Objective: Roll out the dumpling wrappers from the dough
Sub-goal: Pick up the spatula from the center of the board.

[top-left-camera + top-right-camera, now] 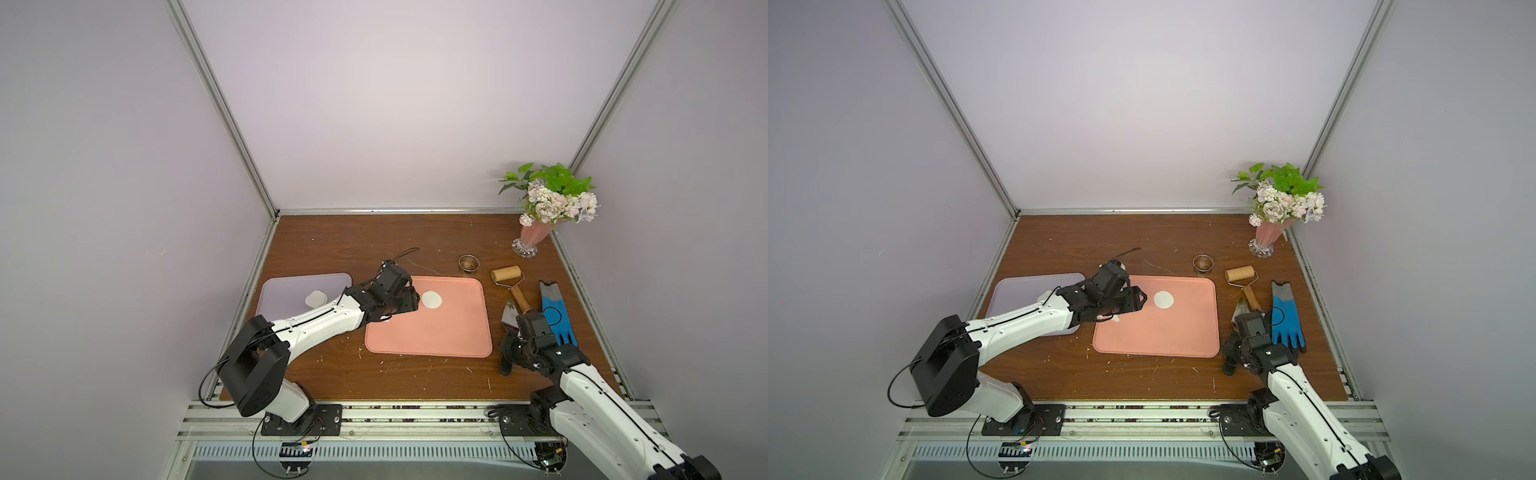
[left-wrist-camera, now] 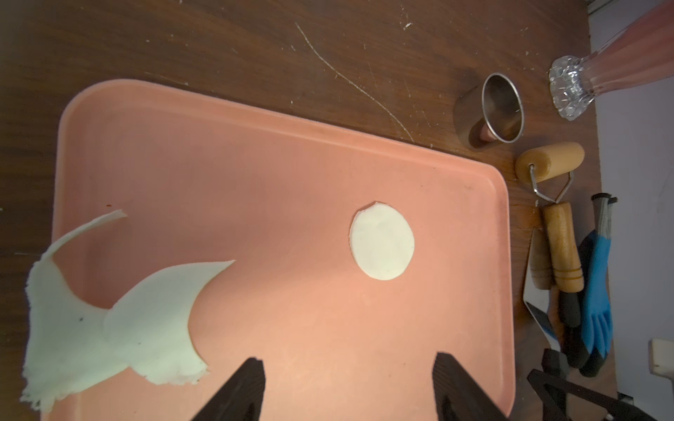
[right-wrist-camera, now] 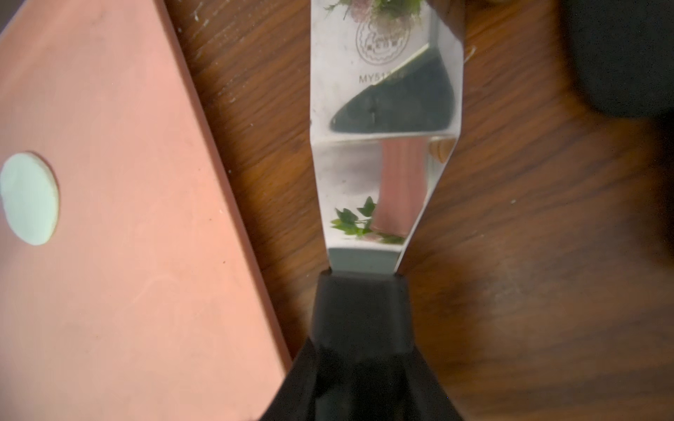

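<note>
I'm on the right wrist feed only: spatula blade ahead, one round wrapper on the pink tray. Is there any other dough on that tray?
Observer: Yes, a ragged dough scrap with curved notches lies at the pink tray edge that faces the lavender tray.
Operator: Any wrappers elsewhere?
Observer: Yes: dumpling wrappers, seemingly overlapping, sit on the lavender tray.
Operator: And the left gripper?
Observer: The left gripper is open and empty above the pink tray.
</note>
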{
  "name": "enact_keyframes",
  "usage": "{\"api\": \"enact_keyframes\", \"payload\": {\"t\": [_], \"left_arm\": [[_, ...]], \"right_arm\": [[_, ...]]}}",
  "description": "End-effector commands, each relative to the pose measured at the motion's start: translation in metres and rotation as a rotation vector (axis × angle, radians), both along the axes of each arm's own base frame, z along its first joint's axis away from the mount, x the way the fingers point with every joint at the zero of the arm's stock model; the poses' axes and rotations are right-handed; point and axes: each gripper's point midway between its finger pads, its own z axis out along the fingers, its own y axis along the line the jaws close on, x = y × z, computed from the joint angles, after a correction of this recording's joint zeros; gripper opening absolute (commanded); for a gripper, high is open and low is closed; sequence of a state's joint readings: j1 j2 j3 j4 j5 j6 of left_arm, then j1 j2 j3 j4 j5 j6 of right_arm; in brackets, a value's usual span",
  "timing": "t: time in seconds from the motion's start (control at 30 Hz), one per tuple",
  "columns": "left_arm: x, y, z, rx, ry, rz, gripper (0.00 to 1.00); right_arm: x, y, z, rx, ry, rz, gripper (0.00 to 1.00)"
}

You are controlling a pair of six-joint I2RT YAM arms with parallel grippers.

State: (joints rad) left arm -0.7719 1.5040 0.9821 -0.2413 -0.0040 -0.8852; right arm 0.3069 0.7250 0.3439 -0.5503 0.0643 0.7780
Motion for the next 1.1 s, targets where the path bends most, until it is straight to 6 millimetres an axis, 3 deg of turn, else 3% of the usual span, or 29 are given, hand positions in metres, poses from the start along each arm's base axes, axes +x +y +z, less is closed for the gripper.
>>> {"api": "enact_keyframes", "payload": {"t": [0.0, 0.37, 0.77, 1.07], "left_arm": [[0.003, -0.005, 0.009, 0.013, -0.017, -0.019, 0.66], [0.015, -0.016, 0.046, -0.042, -0.065, -0.046, 0.58], [0.022, -0.040, 0.069, -0.155, -0.091, -0.095, 0.56], [0.017, -0.065, 0.084, -0.305, -0.109, -0.176, 0.61]], "right_arm": [[0.013, 0.011, 0.032, 0.034, -0.090, 0.047, 0.22], [0.023, 0.038, 0.061, 0.129, -0.244, 0.179, 0.21], [0.055, 0.058, 0.100, 0.032, -0.330, 0.327, 0.20], [0.056, 0.106, 0.132, 0.069, -0.425, 0.536, 0.20]]}}
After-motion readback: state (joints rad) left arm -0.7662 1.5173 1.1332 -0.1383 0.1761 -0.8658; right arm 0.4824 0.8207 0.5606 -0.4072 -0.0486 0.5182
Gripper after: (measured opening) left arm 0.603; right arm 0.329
